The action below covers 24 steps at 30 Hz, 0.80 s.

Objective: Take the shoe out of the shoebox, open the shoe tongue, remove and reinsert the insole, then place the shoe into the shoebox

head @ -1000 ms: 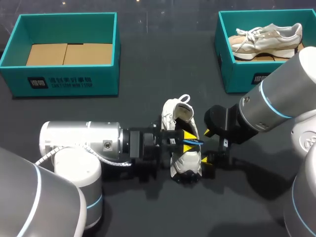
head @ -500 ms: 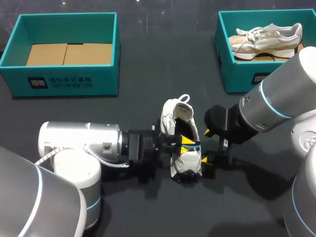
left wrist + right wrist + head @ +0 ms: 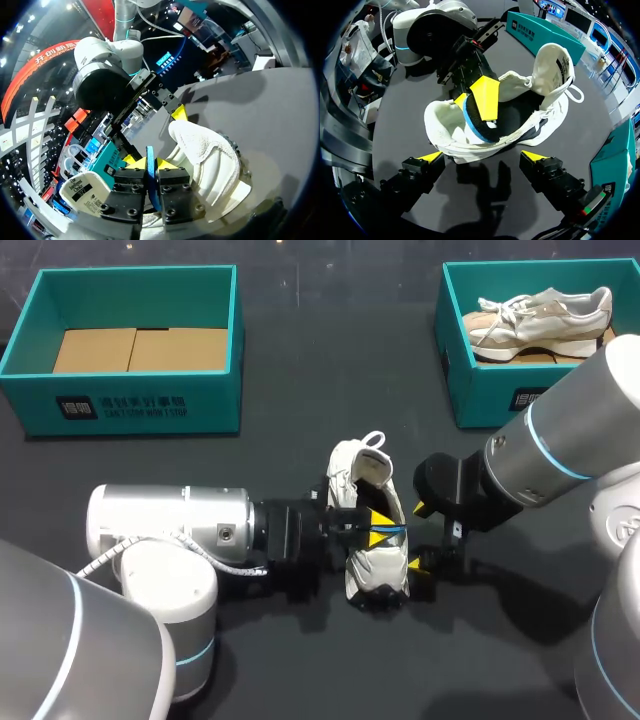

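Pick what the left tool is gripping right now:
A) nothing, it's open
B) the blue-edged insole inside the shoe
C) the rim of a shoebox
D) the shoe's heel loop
B: in the left wrist view the left tool is shut on a thin blue edge, and the right wrist view shows that edge is the insole lying inside the white shoe.
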Available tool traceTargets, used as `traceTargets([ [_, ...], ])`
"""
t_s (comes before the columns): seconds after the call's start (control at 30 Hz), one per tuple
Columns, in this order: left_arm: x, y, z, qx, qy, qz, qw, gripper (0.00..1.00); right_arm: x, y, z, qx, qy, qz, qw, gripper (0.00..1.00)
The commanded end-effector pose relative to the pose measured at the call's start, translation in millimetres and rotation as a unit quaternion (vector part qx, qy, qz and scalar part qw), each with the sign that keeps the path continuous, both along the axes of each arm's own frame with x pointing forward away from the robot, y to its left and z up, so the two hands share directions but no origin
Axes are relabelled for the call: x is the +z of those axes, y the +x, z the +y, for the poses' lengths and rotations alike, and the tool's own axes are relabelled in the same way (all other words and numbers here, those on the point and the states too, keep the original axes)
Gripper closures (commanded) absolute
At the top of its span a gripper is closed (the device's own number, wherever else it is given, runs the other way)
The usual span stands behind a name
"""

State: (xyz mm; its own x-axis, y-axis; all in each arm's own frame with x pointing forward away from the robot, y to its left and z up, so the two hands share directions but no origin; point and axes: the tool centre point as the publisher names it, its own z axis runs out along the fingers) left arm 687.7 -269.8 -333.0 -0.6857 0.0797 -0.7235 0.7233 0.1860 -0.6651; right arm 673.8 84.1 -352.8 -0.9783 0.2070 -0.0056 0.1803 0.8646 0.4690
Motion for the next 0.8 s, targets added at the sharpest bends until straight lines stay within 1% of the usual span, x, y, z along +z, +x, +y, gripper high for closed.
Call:
traceTargets([
  [0.03, 9.6, -7.7, 6.9, -0.006, 0.002, 0.006, 1.0, 0.78, 0.0, -1.4, -0.6, 0.0, 0.0, -0.001, 1.0, 0.0],
  [0.1, 14.7, -11.6, 9.5, -0.007, 0.002, 0.007, 1.0, 0.75, 0.0, -1.4, -0.6, 0.0, 0.0, -0.001, 1.0, 0.0],
  [0.27, 25.1, -18.5, 13.4, -0.015, -0.002, 0.008, 1.0, 0.71, 0.0, -1.4, -0.6, 0.0, 0.0, -0.001, 1.0, 0.0],
  [0.47, 25.7, -21.6, 10.8, -0.025, 0.001, 0.01, 1.0, 0.73, 0.0, -1.4, -0.6, 0.0, 0.0, -0.001, 1.0, 0.0],
  [0.53, 22.0, -20.7, 7.7, -0.03, 0.007, 0.014, 0.999, 0.78, 0.0, -1.4, -0.6, 0.0, 0.0, -0.001, 1.0, 0.0],
  [0.57, 19.4, -20.6, 5.6, -0.032, 0.01, 0.016, 0.999, 0.92, 0.0, -1.4, -0.6, 0.0, 0.0, -0.001, 1.0, 0.0],
  [0.6, 16.6, -20.0, 3.7, -0.034, 0.012, 0.018, 0.999, 1.0, 0.0, -1.4, -0.6, 0.0, 0.0, -0.001, 1.0, 0.0],
  [0.8, 0.6, -9.3, -0.4, -0.035, 0.03, 0.024, 0.999, 1.0, 0.0, -1.4, -0.6, 0.0, 0.0, -0.001, 1.0, 0.0],
])
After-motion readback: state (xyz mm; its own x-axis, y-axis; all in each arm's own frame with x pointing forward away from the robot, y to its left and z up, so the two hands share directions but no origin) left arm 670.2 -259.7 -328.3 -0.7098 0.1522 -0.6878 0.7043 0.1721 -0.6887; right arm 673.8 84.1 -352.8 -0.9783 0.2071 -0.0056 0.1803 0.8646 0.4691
